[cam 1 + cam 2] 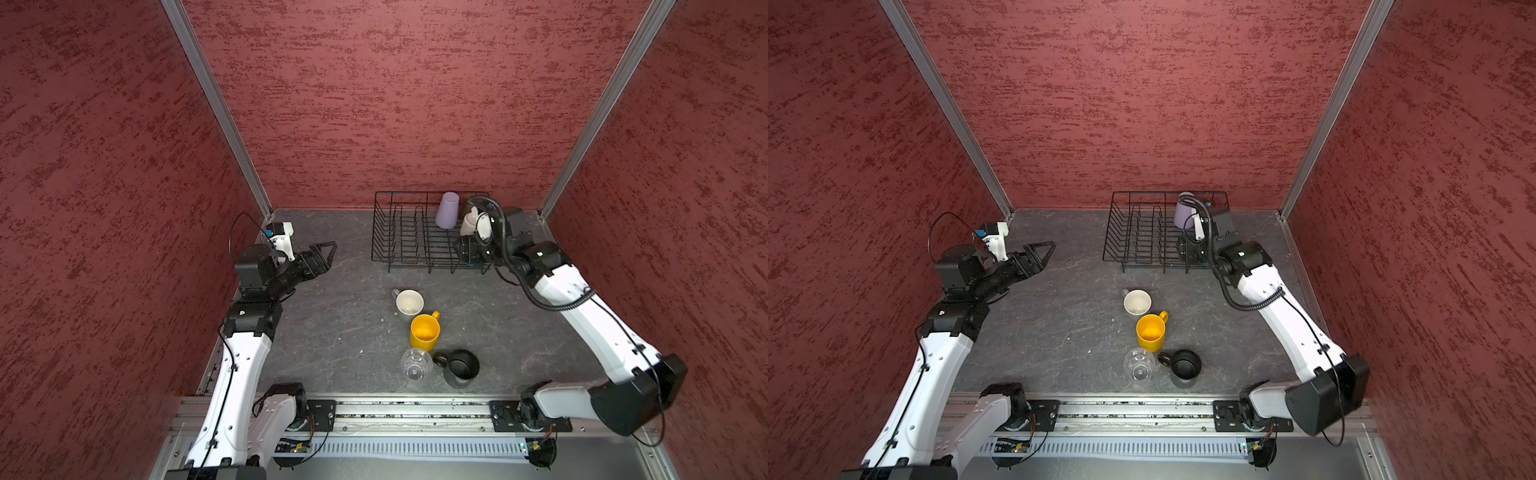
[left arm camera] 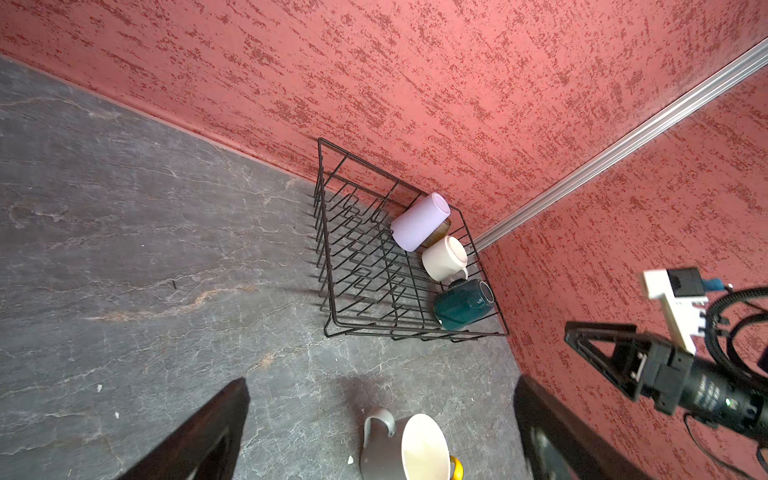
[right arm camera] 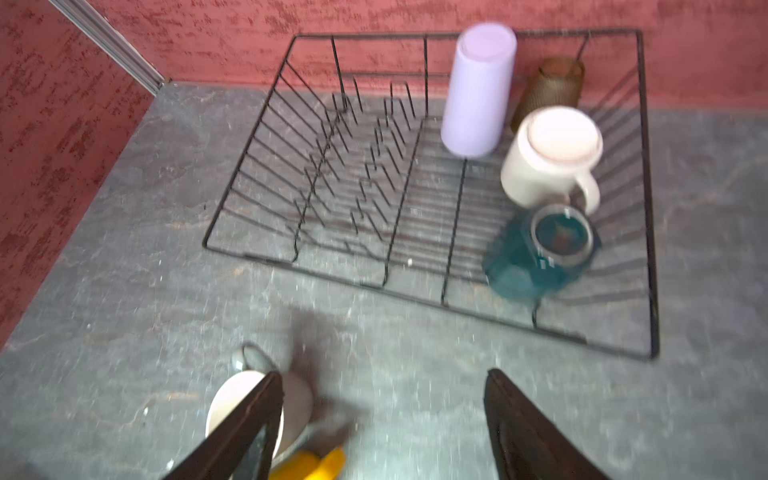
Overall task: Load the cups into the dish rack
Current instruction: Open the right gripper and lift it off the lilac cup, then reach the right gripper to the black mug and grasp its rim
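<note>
Cups first: four sit mouth-down at the right end of the rack (image 3: 353, 187), which stands by the back wall (image 1: 415, 104). Lilac tumbler (image 3: 478, 89) and amber glass (image 3: 552, 89) are at the rear, white mug (image 3: 548, 158) in front of them, teal mug (image 3: 540, 253) nearest the front rim. Four more stand mouth-up on the table (image 1: 332, 324) in front of the rack: grey mug (image 1: 409, 302) closest to it, then yellow mug (image 1: 424, 332), then clear glass (image 1: 416, 365) and black mug (image 1: 462, 368) side by side. Right gripper (image 3: 383, 374) hangs over the rack's right front corner in both top views, jaws parted, nothing between them. Its blurred wrist view puts the racked cups ahead of the fingers and the grey mug partly behind one finger. Left gripper (image 1: 322, 254) hangs spread wide and empty, well left of the rack and clear of every cup.
</note>
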